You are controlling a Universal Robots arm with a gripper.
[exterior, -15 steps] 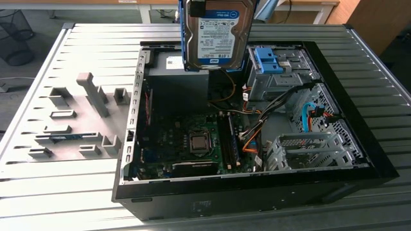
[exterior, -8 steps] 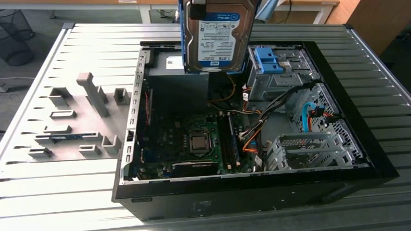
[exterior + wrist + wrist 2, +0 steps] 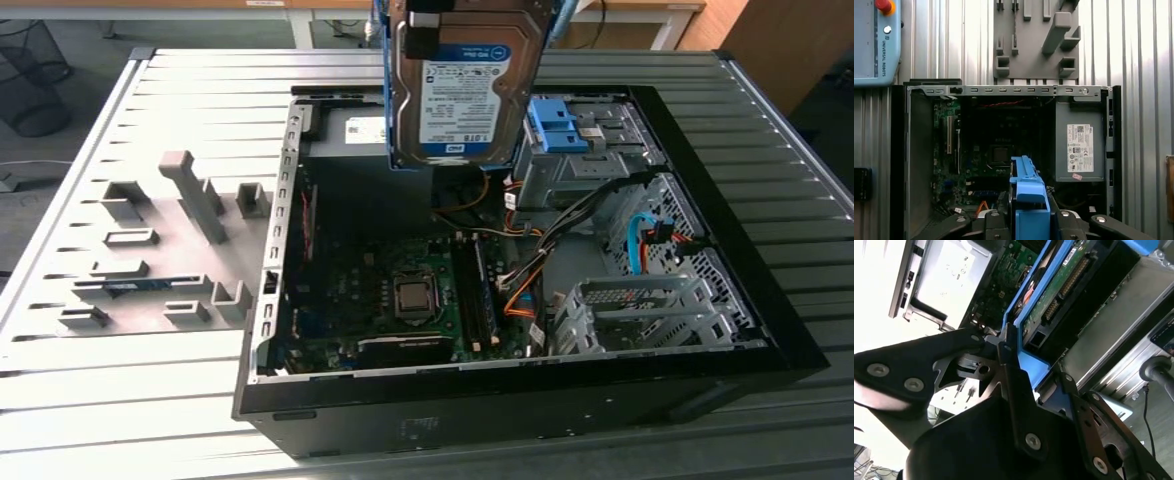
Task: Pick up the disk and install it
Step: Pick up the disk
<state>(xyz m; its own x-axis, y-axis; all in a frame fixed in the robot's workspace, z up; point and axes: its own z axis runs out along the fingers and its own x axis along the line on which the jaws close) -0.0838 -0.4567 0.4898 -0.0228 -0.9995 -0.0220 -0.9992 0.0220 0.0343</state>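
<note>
while the claw (image 3: pixel 1028 216) hangs high over the open computer case (image 3: pixel 747 330), it is clamped shut on the disk (image 3: pixel 461 90), its two dark fingers (image 3: pixel 1009 347) pinching the flat faces at the drive's upper end. the disk hangs upright below it with its white-and-blue label facing the room, and it looks clear of everything else. in the second wrist view the drive's green circuit side and connector edge show just past the fingers. directly below lie the motherboard (image 3: pixel 400 300) and a tangle of orange and black cables (image 3: pixel 527 280). a grey power supply box (image 3: pixel 1079 145) with a white sticker sits in one corner. toward the exterior view's right stands the metal drive cage (image 3: pixel 587 165), with a bare blue bracket (image 3: pixel 554 125) on top of it. the case rests on a ribbed metal counter (image 3: pixel 160 380), next to a grey fixture plate (image 3: pixel 147 250) carrying upright blocks. my worry is the grip: it holds the drive's flat faces at one end, so i judge the heavy drive could swing or slide if it bumps anything. a loose cable or the case's rim could snag its lower corner. rails that meet the cage crooked would probably jam. if it slipped from this height it would land on the board.
</note>
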